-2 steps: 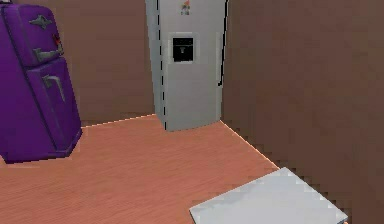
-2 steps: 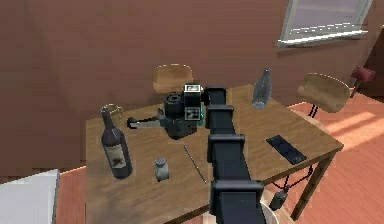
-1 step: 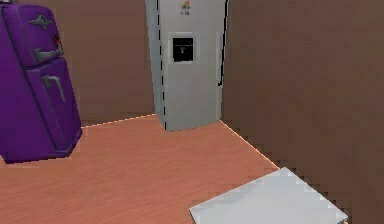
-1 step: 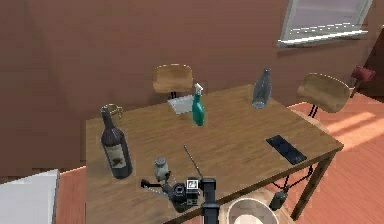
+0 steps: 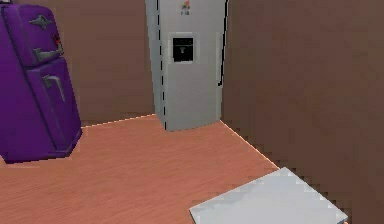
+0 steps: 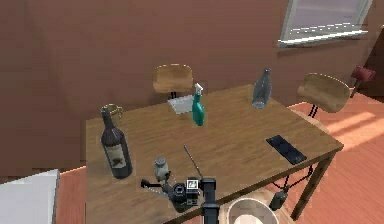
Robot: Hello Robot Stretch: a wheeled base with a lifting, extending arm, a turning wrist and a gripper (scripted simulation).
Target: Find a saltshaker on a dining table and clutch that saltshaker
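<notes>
Two thin fingers of the gripper [image 6: 168, 186] low at the near edge of the dining table [image 6: 240, 135], close by a small grey saltshaker [image 6: 160, 171] standing on the wood; cannot tell whether gripping it or loose. Just beyond, a thin stick [image 6: 190, 160]. Left, a dark bottle [image 6: 115, 148], upright. Farther out, teal spray bottle [image 6: 198, 104] beside a white cloth [image 6: 180, 103], clear bottle [image 6: 262, 88], dark flat slab [image 6: 286, 149]. Past the far edge, a wooden chair [image 6: 173, 78]. Ahead, grey fridge [image 5: 188, 65] and purple fridge [image 5: 35, 85].
</notes>
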